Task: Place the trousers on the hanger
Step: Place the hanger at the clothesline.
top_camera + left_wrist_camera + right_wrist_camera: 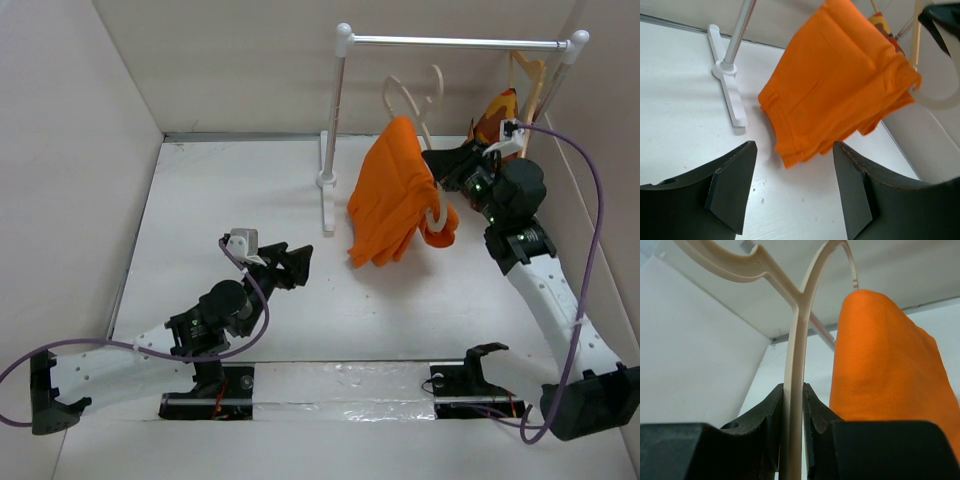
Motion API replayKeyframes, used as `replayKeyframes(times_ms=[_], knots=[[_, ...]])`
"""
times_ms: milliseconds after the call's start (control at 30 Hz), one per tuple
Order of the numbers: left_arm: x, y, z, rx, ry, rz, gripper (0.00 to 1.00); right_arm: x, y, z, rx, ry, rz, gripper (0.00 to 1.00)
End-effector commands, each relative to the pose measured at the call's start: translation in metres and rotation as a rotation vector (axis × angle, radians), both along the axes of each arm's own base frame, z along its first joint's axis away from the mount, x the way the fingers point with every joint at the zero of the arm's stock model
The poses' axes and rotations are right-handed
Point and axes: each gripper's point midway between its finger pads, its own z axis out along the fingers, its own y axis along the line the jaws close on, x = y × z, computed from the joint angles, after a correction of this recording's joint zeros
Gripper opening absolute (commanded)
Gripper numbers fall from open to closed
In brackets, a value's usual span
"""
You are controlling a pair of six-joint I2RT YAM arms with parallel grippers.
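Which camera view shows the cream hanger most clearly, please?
Right wrist view: the cream hanger, clamped in the right gripper, fills it. Top view shows its curves above the orange trousers; left wrist view, only one curved end.

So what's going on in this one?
The right gripper is clamped on the cream hanger and holds it up off the table, with the orange trousers draped over it. The left gripper is open and holds nothing. It sits well above the table, apart from the trousers.
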Motion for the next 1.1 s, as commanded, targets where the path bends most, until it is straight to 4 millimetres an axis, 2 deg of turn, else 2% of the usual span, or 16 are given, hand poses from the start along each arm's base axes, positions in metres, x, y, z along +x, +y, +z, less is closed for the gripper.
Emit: replayKeyframes(times_ms=[0,33,100,133,200,233,300,400,433,467,633,767,1067], knots=[[-0.008,-0.006,-0.009,-0.038,0.025,-0.064,0.59,-0.019,-0.013,0.135,0.087,-0.406,0.017,0.00],[-0.013,-0.007,-0.015,-0.047,0.028,-0.092,0.58,-0.006,-0.018,0.132,0.081,-0.389,-0.003,0.00],[-0.018,-0.004,-0.017,-0.095,0.034,-0.110,0.58,0.002,-0.024,0.135,0.078,-0.386,-0.023,0.00],[-0.019,-0.003,-0.028,-0.088,0.045,-0.116,0.57,0.012,-0.025,0.136,0.075,-0.380,-0.025,0.00],[-0.021,0.001,-0.032,-0.104,0.055,-0.115,0.57,0.022,-0.030,0.137,0.079,-0.377,-0.019,0.00],[-0.022,0.005,-0.036,-0.104,0.057,-0.112,0.57,0.024,-0.027,0.146,0.088,-0.399,-0.004,0.00],[-0.023,0.011,-0.039,-0.103,0.065,-0.104,0.57,0.042,-0.031,0.140,0.096,-0.372,0.005,0.00],[-0.024,0.016,-0.043,-0.099,0.076,-0.091,0.57,0.055,-0.037,0.150,0.102,-0.388,-0.002,0.00],[-0.025,0.017,-0.047,-0.098,0.087,-0.089,0.56,0.060,-0.037,0.148,0.100,-0.369,-0.003,0.00],[-0.025,0.018,-0.048,-0.099,0.090,-0.086,0.56,0.061,-0.041,0.158,0.097,-0.384,-0.009,0.00],[-0.026,0.018,-0.057,-0.105,0.107,-0.089,0.56,0.088,-0.049,0.140,0.115,-0.335,-0.022,0.00],[-0.026,0.017,-0.058,-0.103,0.116,-0.093,0.55,0.103,-0.044,0.129,0.134,-0.308,0.006,0.00],[-0.026,0.017,-0.051,-0.111,0.111,-0.094,0.55,0.120,-0.042,0.091,0.112,-0.249,0.012,0.00]])
